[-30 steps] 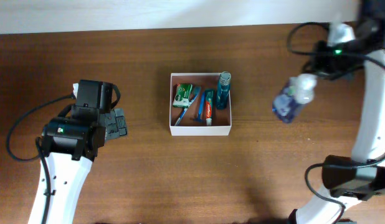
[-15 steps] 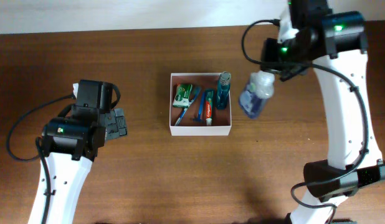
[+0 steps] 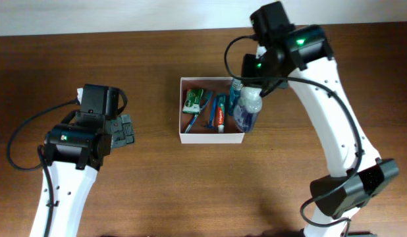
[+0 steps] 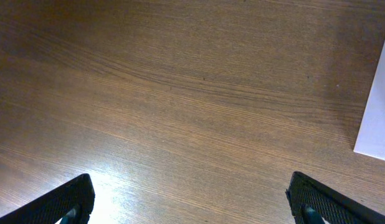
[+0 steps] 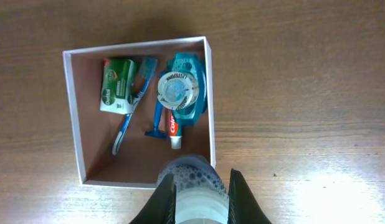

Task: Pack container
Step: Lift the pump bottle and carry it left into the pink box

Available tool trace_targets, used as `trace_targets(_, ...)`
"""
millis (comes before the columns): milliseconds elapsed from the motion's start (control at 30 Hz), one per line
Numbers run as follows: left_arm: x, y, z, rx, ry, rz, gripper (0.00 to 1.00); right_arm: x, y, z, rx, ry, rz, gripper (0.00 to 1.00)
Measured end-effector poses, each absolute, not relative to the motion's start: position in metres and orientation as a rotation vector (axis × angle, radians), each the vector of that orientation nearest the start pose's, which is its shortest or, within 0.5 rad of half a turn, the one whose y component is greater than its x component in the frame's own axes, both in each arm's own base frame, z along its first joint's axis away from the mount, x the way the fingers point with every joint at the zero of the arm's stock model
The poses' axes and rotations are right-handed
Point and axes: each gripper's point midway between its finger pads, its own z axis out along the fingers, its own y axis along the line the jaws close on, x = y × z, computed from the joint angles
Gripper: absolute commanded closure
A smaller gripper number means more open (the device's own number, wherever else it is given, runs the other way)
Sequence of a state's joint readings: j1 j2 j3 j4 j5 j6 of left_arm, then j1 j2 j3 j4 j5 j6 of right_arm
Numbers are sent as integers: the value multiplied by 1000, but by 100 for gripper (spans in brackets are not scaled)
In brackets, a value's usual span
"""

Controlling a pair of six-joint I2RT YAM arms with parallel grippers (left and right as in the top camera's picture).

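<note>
Brown wood tabletop | your R gripper clamped on clear blue-tinted plastic bottle w/ white cap | hangs over near-right corner of square white-walled container; free room lies to bottle's left | L gripper spread wide, well apart

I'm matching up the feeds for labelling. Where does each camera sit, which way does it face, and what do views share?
Overhead: fixed above the table, facing straight down; shows the left gripper, right gripper, container and bottle.
Left wrist: on the left arm, facing down at the table; the left gripper, open, shows at the bottom corners.
Right wrist: on the right arm, facing down into the container; the right gripper, shut on the bottle, shows at bottom.
Shared: overhead and right wrist both show container and bottle.
</note>
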State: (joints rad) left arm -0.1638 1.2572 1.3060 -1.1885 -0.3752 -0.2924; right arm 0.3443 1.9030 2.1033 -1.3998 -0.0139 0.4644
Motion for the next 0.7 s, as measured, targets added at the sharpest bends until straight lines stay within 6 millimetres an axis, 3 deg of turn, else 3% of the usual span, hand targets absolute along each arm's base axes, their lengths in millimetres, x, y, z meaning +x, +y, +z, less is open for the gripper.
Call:
trace_targets(300,285,17,224,-277,2606,354,1,403,157,215,142,2797,211,92)
trace_targets(700,285,17,224,-277,2606,355,1,408,159,215,133,2779,220,91)
